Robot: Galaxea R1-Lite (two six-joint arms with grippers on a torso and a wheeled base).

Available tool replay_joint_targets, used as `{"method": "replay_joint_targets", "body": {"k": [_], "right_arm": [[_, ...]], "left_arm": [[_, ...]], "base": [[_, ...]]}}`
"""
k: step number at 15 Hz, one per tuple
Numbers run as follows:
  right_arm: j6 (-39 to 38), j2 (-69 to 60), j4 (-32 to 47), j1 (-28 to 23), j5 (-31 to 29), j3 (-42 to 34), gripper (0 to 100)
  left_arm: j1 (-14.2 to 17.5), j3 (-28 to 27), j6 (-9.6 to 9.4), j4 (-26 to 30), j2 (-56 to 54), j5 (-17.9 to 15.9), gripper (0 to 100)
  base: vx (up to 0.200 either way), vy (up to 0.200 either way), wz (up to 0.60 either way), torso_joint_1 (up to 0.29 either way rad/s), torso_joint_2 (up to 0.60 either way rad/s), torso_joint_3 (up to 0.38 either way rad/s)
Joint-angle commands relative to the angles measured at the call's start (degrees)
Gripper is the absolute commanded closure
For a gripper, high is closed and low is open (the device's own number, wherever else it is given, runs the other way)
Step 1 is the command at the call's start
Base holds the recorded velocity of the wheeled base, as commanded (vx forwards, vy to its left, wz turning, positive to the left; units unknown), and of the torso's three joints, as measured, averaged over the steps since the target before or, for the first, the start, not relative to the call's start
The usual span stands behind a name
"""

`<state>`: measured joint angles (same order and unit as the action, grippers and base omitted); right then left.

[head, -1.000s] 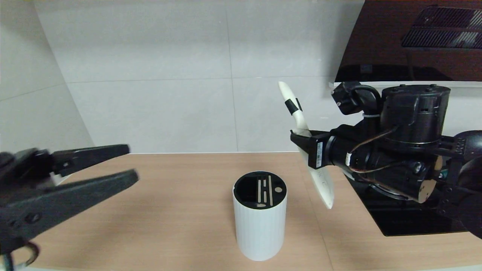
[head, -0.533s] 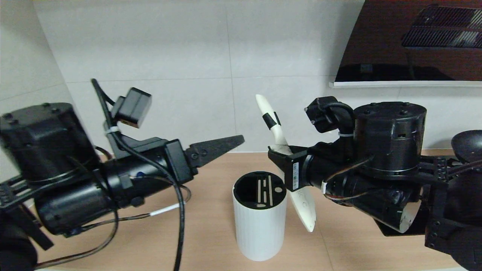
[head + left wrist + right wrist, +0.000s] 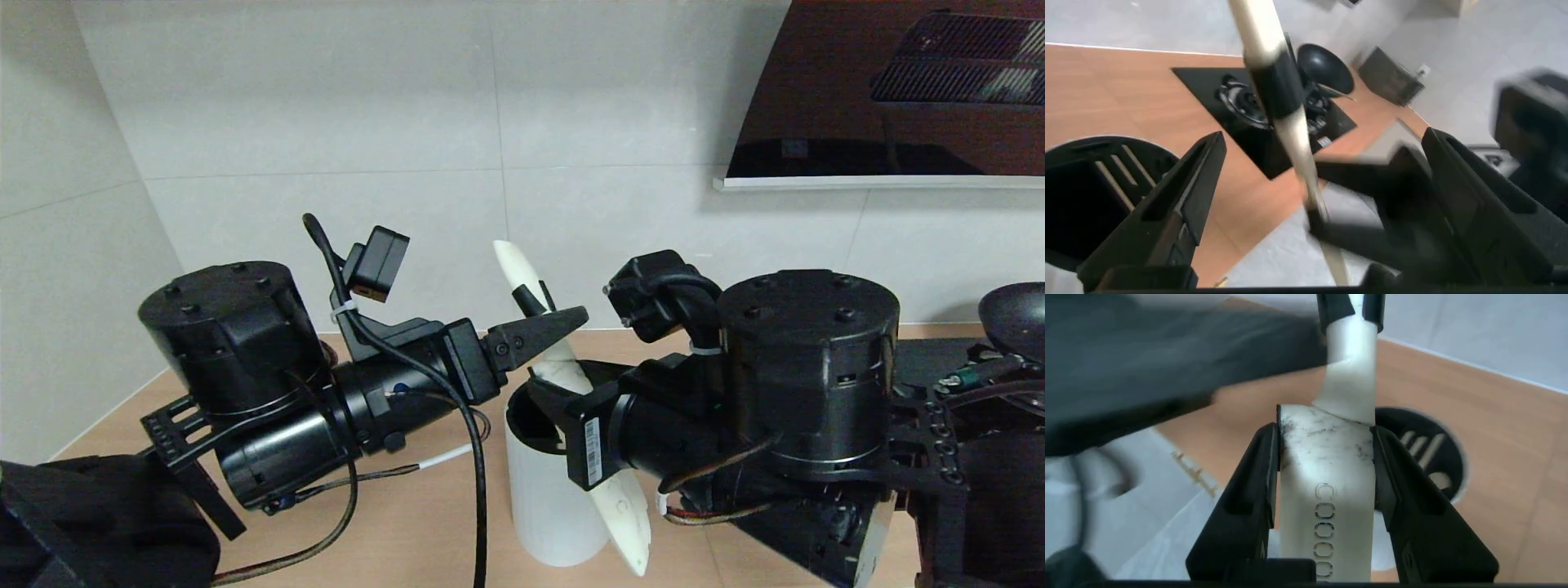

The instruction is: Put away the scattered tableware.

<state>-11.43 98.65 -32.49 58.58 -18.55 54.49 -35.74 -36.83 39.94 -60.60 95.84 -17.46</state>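
Observation:
A white spatula with a black band on its handle stands tilted in my right gripper, which is shut on its wide lower part. Its blade hangs down in front of the white cylindrical utensil holder, whose black slotted top lies just below. My left gripper is open, with a finger on either side of the spatula handle near the black band, not touching it. The holder sits beneath.
The holder stands on a wooden countertop against a tiled wall. A black cooktop with a dark pan lies to the right, under a dark range hood.
The right arm carried the spatula left, from beside the holder to over it. The left arm swung in from the left, and its open fingers now flank the handle.

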Motion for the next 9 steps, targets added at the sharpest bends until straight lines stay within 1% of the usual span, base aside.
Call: {"method": "replay_joint_targets", "body": {"k": [1,4,8,9], "right_arm": [[0.1,0.4,0.0,0.8,-0.1,-0.6,100],[0.1,0.3,0.0,2.3,-0.2,-1.2,100],[0.1,0.3,0.0,2.9,-0.2,-1.5,100],[0.1,0.4,0.0,2.9,-0.2,-1.5,100]], "left_arm": [[0.1,-0.8,-0.03,-0.5,0.7,1.0,0],[0.1,-0.9,0.05,-1.3,0.7,1.5,0],[0.2,-0.6,-0.03,-1.6,0.9,1.5,0],[0.1,-0.5,-0.12,-1.6,1.2,1.5,100]], "base": [[0.000,0.000,0.00,0.000,0.00,0.000],[0.000,0.000,0.00,0.000,0.00,0.000],[0.000,0.000,0.00,0.000,0.00,0.000],[0.000,0.000,0.00,0.000,0.00,0.000]]}}
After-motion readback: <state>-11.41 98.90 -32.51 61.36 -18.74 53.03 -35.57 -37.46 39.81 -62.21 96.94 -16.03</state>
